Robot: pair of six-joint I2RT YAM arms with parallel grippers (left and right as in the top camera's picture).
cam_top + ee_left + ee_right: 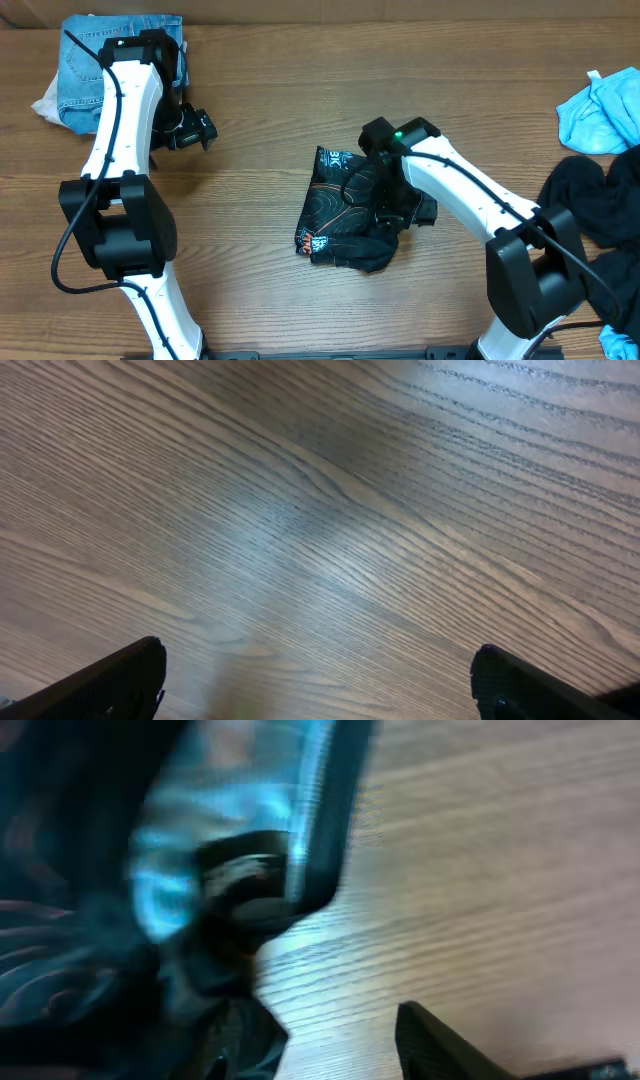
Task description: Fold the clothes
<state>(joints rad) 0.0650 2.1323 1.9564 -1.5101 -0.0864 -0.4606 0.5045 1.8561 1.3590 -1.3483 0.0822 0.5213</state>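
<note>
The clothes in play are a black jersey with thin tan contour lines, lying bunched and partly folded mid-table. My right gripper sits low over its right edge. In the right wrist view the jersey fills the left side, blurred. One dark finger shows at the lower right; cloth hides the other. Bare wood shows between finger and cloth, so the jaws stand apart. My left gripper hovers open far to the left over bare table, both fingertips wide apart with nothing between them.
Blue jeans lie at the back left corner under the left arm. A light blue cloth and a pile of black garments lie at the right edge. The wooden table is bare at the front.
</note>
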